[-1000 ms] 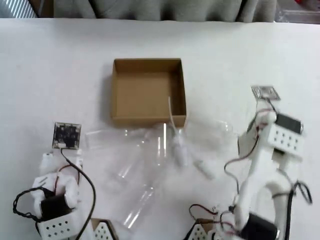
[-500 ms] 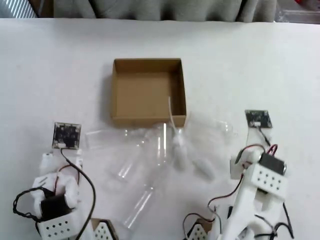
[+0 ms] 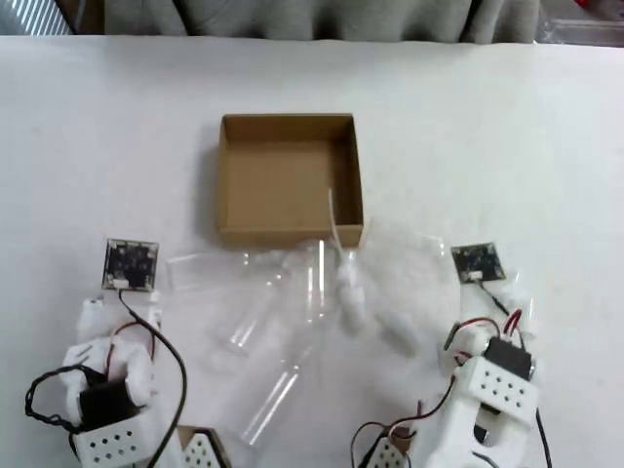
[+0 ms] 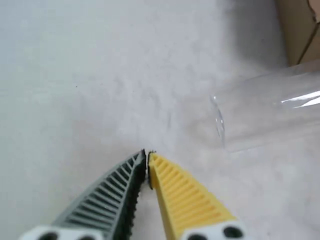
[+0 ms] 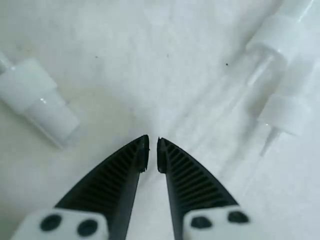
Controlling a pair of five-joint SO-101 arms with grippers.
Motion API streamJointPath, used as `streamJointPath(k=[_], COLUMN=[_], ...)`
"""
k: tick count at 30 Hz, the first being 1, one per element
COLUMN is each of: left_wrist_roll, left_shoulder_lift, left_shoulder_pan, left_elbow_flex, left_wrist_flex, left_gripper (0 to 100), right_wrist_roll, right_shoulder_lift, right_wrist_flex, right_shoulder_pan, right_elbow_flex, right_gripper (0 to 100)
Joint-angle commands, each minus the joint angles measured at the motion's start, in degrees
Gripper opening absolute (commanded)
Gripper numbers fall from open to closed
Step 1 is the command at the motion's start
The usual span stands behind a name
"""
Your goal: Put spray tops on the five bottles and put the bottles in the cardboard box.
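Observation:
The open cardboard box (image 3: 288, 177) stands mid-table with nothing inside. Several clear bottles (image 3: 263, 312) lie in a heap just in front of it, with white spray tops (image 3: 349, 292) among them. My left gripper (image 4: 147, 154) is shut and holds nothing, low over the bare table beside the open mouth of a clear bottle (image 4: 265, 115). My right gripper (image 5: 151, 145) is shut with only a hairline gap, holding nothing, over the table between one white spray top (image 5: 37, 102) and two more spray tops (image 5: 280, 75). In the high view the left arm (image 3: 102, 385) is at the front left and the right arm (image 3: 483, 385) at the front right.
The table (image 3: 487, 117) is white. A corner of the box (image 4: 300, 25) shows past the bottle in the left wrist view. Open table lies behind the box and along both sides.
The right arm has drawn back from the far right toward the front and swung left, ending low beside the heap. The left arm has kept still.

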Motion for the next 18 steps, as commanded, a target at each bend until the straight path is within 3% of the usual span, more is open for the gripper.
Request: streamJointPath(k=[1,4,8,13,18], left_wrist_roll=[-8.1,-16.8,-23.3,-26.9,-28.2], left_shoulder_lift=[-0.7,-0.7,-0.7,0.3,15.0], left_shoulder_pan=[2.1,5.7,11.3,19.7,26.1], left_elbow_flex=[-3.1,-6.1,-11.9,-16.2,-25.9], left_wrist_flex=[1.2,5.1,9.6,10.3,9.9], left_gripper=[10,15,15,15,15], right_wrist_roll=[0.6,0.6,0.6,0.6,1.0], right_shoulder_lift=[-2.4,-2.8,-3.3,-3.3,-3.3], right_wrist_flex=[-0.8,-0.7,-0.7,0.1,0.0], right_shoulder_pan=[-1.1,-1.1,-1.3,-1.0,-1.3], right_elbow_flex=[0.0,0.0,0.8,0.8,0.9], right_gripper=[1.5,1.5,1.5,1.5,1.5])
